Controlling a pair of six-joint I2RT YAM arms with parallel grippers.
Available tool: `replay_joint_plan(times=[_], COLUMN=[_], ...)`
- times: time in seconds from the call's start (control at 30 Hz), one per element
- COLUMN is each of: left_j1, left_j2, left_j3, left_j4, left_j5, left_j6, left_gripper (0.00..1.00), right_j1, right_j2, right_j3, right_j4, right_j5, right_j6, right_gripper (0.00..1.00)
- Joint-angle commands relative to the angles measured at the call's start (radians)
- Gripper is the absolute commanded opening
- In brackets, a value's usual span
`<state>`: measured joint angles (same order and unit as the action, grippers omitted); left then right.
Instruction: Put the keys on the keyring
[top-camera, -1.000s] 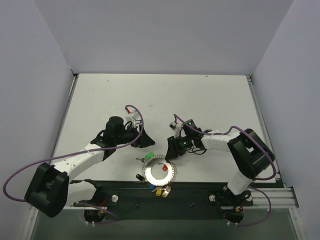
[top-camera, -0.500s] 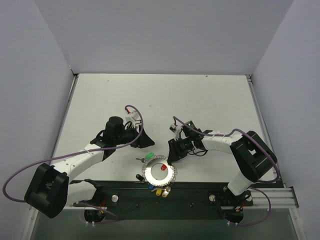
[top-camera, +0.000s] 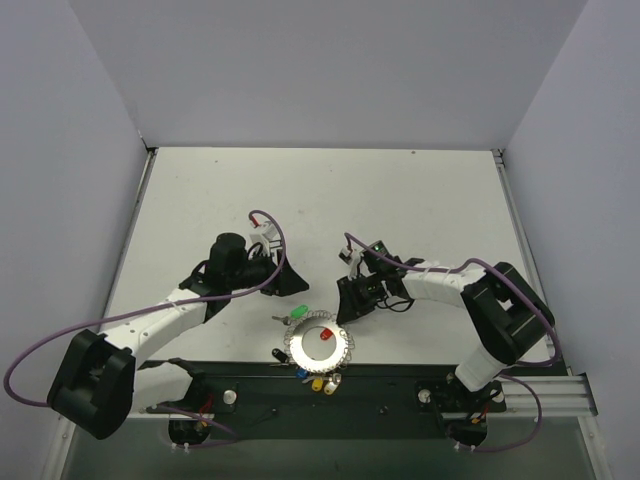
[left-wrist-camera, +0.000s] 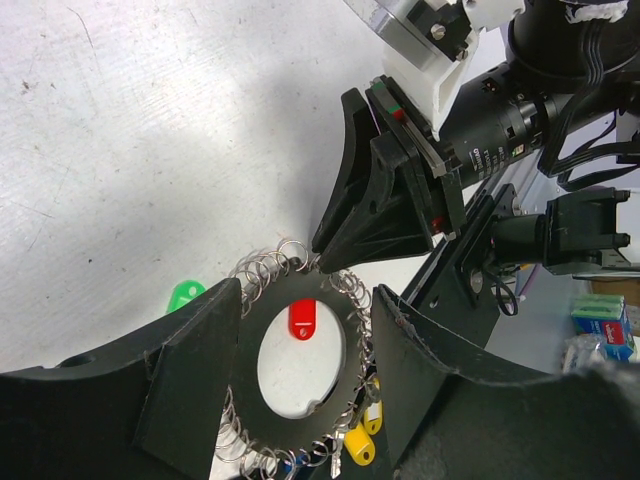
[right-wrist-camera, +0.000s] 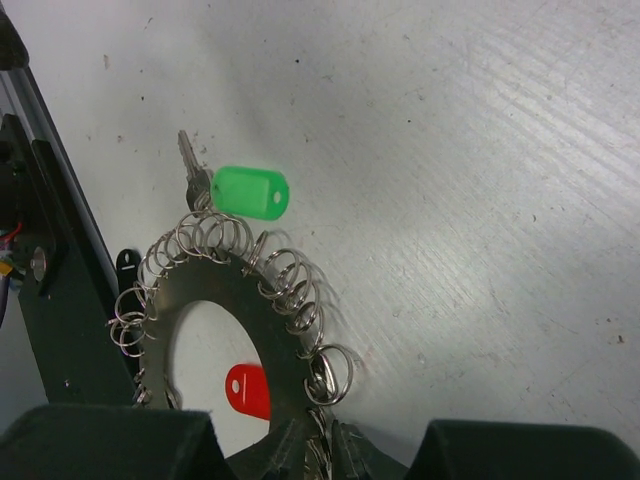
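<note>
The keyring (top-camera: 322, 344) lies flat near the table's front edge: a dark ring-shaped plate fringed with small silver rings (right-wrist-camera: 300, 290). A key with a green tag (right-wrist-camera: 250, 192) hangs on its far side. A red tag (right-wrist-camera: 248, 390) shows in its middle, and yellow-tagged keys (left-wrist-camera: 360, 440) hang on the near side. My right gripper (right-wrist-camera: 320, 455) has its narrow jaws pinched on the keyring's rim and small rings (top-camera: 343, 310). My left gripper (left-wrist-camera: 305, 295) hovers open beyond the keyring with nothing between its fingers (top-camera: 288, 283).
The black base rail (top-camera: 380, 385) runs just in front of the keyring, and part of the ring overhangs it. White walls close in the table (top-camera: 400, 200) on three sides. An aluminium rail (top-camera: 560, 390) lies at the right front.
My right gripper has stayed at the keyring's rim and its jaws have narrowed. The left arm has barely moved.
</note>
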<state>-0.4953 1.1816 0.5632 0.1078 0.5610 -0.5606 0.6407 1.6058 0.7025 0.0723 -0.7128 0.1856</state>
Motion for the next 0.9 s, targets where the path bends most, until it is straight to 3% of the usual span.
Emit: replay_joint_plan(times=[0.0,0.67,0.77,0.87], left_j1=[0.006,0.006,0.006,0.006], left_j2=[-0.031,-0.062,-0.066,-0.073], left_j3=[0.021,0.010,0.010,0.010], left_j4=[0.004,-0.008,-0.011,-0.013], left_j5=[-0.003,-0.010,-0.012,-0.012], left_j6=[0.019,0.022,0.021,0.025], left_gripper=[0.64,0.64,0.64,0.64], right_j1=[0.017,0.043,0.051,0.059], right_j2=[-0.024,0.034,0.043,0.039], right_j3=[0.044,0.068,0.078,0.089], right_j4=[0.018,-0.011,-0.008,-0.011], right_j5=[-0.039,0.015,0.021,0.027], right_j6=[0.011,0.002,0.012,0.021], right_gripper=[0.18,0.16,0.12,0.01])
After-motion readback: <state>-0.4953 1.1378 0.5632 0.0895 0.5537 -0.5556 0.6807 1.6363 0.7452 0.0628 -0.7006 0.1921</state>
